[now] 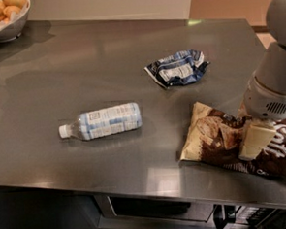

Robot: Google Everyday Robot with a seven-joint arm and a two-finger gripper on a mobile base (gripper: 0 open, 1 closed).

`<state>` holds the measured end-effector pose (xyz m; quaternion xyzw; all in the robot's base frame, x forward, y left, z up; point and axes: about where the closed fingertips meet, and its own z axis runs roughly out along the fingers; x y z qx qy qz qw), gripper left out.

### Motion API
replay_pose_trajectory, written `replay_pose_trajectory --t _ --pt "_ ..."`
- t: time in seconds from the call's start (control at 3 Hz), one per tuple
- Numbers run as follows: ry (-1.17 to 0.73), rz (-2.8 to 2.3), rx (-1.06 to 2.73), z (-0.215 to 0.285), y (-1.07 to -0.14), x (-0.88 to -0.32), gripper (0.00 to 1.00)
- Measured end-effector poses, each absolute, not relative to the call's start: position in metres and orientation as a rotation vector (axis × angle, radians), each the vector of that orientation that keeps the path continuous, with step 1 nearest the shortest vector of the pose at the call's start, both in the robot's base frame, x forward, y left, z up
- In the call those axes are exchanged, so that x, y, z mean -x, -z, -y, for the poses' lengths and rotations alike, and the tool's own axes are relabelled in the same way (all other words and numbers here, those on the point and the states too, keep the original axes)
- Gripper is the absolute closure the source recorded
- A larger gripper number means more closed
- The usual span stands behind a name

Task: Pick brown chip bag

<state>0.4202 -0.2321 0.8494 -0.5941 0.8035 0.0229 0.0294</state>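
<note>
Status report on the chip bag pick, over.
Gripper low over brown chip bag, right front of table. Bag lying flat near the edge. Water bottle and blue foil bag lie apart from it; nothing in the way.
</note>
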Motion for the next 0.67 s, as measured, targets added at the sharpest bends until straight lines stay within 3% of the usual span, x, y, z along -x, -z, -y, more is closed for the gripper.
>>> replay_pose_trajectory --t 0.67 --pt "-0.161 -2.404 1.796 0.225 -0.885 -0.429 0.85"
